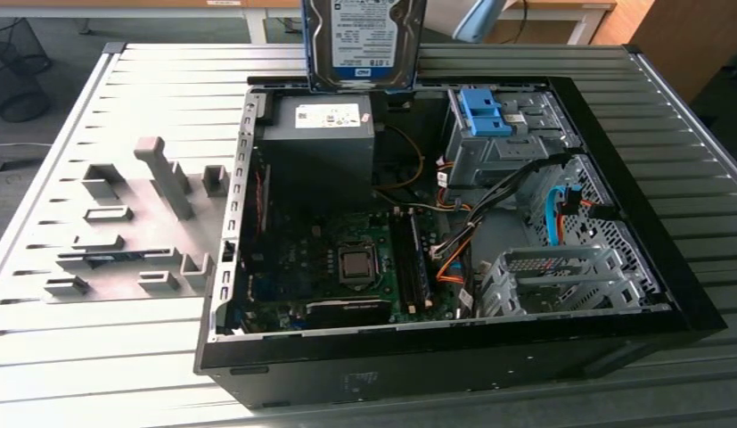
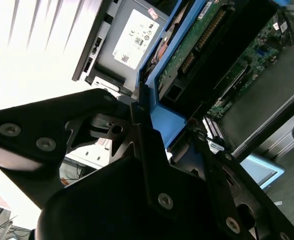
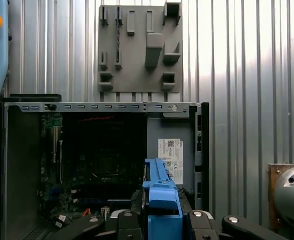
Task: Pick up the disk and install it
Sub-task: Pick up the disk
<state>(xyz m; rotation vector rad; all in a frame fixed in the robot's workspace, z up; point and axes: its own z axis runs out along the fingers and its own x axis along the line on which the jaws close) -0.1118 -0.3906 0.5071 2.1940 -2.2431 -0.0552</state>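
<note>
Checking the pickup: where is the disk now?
In the exterior view the disk hangs upright at top centre, over the far edge of the open computer case, just above the grey power supply.

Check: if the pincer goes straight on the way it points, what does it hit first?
Probably the grey power supply box, touched first by the disk that the pincer holds above it, pointing down. Depth is unclear.

Open case [image 1: 463, 352] lying on my table [image 1: 107, 374]
I'm looking into it: power supply [image 1: 321, 143] sitting beside the motherboard [image 1: 344, 267], blue bracket [image 1: 484, 111] topping the grey cage [image 1: 499, 159], grey tray [image 1: 118, 241] lying beside the case.
</note>
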